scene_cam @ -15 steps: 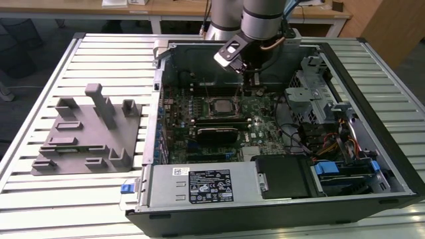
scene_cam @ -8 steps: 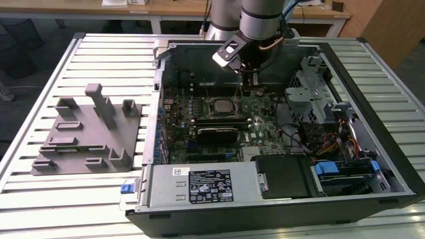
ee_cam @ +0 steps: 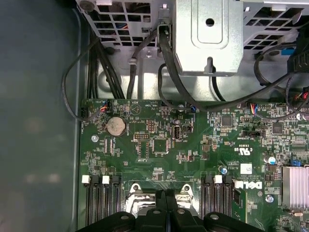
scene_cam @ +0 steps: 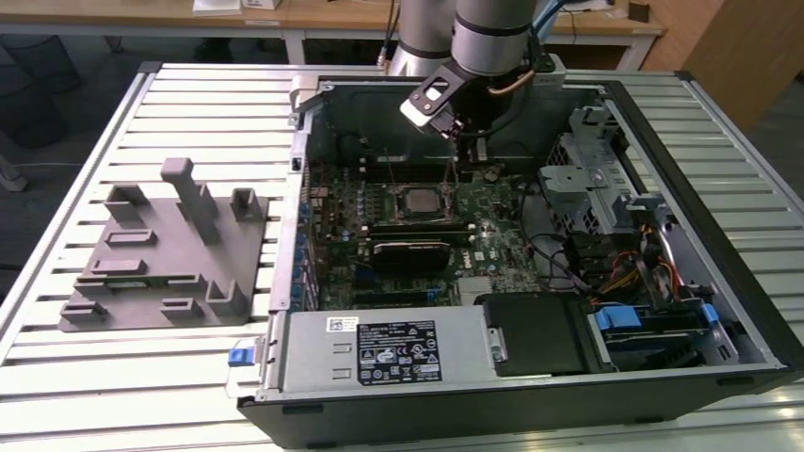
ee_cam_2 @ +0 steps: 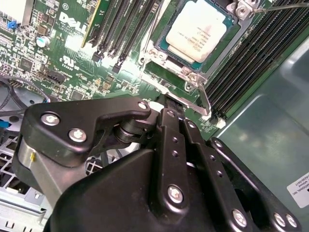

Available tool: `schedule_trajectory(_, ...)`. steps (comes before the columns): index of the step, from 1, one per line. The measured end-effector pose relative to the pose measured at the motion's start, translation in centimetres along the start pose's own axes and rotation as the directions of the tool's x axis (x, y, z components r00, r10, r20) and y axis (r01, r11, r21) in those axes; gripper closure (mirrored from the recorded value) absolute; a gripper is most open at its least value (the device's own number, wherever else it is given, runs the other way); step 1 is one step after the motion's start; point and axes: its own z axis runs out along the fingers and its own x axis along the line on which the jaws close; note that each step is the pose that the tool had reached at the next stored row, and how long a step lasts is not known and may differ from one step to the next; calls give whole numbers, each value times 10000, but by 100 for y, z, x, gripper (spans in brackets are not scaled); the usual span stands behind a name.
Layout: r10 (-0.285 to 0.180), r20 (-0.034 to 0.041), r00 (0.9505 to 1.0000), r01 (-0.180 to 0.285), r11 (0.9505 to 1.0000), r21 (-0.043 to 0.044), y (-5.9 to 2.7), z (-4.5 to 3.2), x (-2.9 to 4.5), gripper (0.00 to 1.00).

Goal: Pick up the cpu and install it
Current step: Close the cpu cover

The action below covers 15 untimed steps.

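The cpu (scene_cam: 415, 200) (ee_cam_2: 195, 28), a small square chip with a pale silver top, lies flat in the metal-rimmed socket (ee_cam_2: 159, 65) on the green motherboard (scene_cam: 499, 247) inside the open computer case. My gripper (scene_cam: 470, 162) hangs over the board just beyond the socket, toward the exterior view's right and apart from the cpu. In both wrist views its black fingers (ee_cam_2: 170, 126) (ee_cam: 159, 198) meet along a thin seam, shut, with nothing between them. A thin metal socket lever (ee_cam_2: 204, 100) stands beside the fingertips.
A grey plastic tray (scene_cam: 164, 254) with upright blocks sits on the slatted table (scene_cam: 75, 377) at the exterior view's left. Case walls, a metal drive cage (scene_cam: 590, 179) (ee_cam: 208, 34), black cables (ee_cam: 104, 72), memory slots (ee_cam_2: 120, 24) and the power supply (scene_cam: 377, 353) surround the board.
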Motion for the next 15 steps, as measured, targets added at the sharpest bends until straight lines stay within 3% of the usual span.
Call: schedule_trajectory(15,0,0,10000,0,10000,0,-86,-3,0,89)
